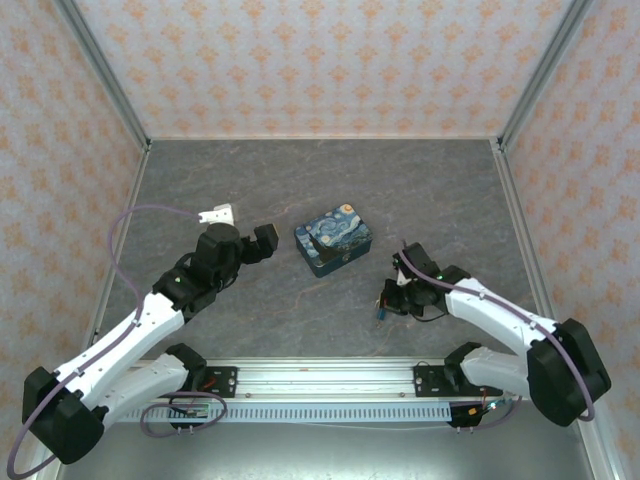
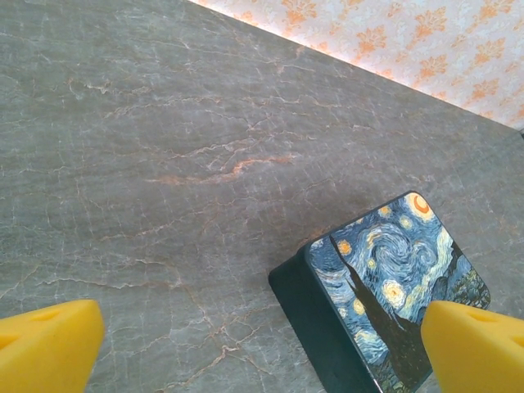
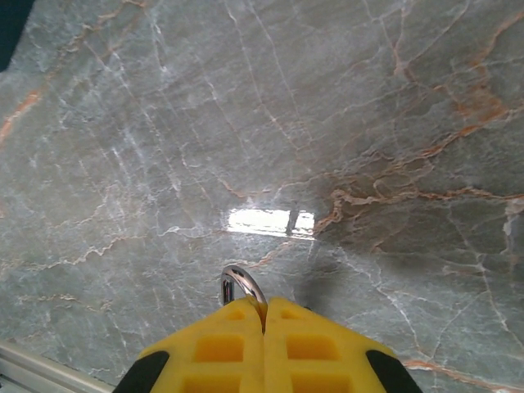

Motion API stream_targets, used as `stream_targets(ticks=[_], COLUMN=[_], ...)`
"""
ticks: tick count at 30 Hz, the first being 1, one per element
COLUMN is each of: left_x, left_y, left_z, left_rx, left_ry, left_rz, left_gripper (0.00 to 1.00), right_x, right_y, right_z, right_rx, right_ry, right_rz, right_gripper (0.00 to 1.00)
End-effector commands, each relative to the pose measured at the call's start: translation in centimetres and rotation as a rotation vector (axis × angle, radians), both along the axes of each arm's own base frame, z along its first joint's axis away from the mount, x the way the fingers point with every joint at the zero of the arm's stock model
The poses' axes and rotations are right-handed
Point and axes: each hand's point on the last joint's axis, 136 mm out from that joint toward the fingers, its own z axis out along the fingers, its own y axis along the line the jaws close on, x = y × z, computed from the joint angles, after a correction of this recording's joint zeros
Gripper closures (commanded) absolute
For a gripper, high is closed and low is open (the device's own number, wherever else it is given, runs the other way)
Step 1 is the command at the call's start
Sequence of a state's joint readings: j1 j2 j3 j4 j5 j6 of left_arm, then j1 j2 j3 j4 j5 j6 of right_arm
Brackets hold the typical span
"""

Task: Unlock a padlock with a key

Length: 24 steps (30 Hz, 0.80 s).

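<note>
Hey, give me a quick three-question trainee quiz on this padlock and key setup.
1. True or false: the left fingers stand open.
2. What pinches the padlock? A. left fingers B. right fingers C. nothing
3. Fill in: the tin box lies flat on the ____.
Key: 1 true; 2 B; 3 table.

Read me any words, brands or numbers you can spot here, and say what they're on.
No readable text anywhere.
tin box: swirling starry-night painting, no lettering.
walls: repeating orange ornament, no words.
small board on the front rail: too small to read.
</note>
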<state>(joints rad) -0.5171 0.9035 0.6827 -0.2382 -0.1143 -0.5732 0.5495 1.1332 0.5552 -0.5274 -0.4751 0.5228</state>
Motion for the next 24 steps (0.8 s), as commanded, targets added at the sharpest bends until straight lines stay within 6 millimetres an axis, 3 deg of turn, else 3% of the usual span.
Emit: stream_targets(ticks=[1,7,13,18,24], left_x=[-0.4,-0.5,-0.6,-0.7,-0.8], left_y=[1.0,1.1,1.5,2.1,3.4], left_z=[-0.5,0.0,1.1,2.5,4.4], left_rx=[0.052,0.044,0.044,0.047,0.069], left_ry=[0.006,-0.003,-0.029,-0.052,-0.119], left_rz=[0.022,0.028,0.038,0.058,0.108], left_gripper=[0.0,0.0,0.0,0.0,0.0], right_x=[1.0,1.9,3.7,5.1,6.7], right_y=[0.4,0.7,-0.3,-2.0,-5.0], right_z=[0.2,0.2,1.8,4.9,10.0], right_rx=[0.001,0.004,-0.055,-0.146,-0.249], right_ry=[-0.027,-0.067,-0.174,-0.297,-0.51], right_rz=[-0.014,-0.016,-0.036,-0.044,-0.078], right_gripper=[0.98,0.86,0.72,0.64,0.49])
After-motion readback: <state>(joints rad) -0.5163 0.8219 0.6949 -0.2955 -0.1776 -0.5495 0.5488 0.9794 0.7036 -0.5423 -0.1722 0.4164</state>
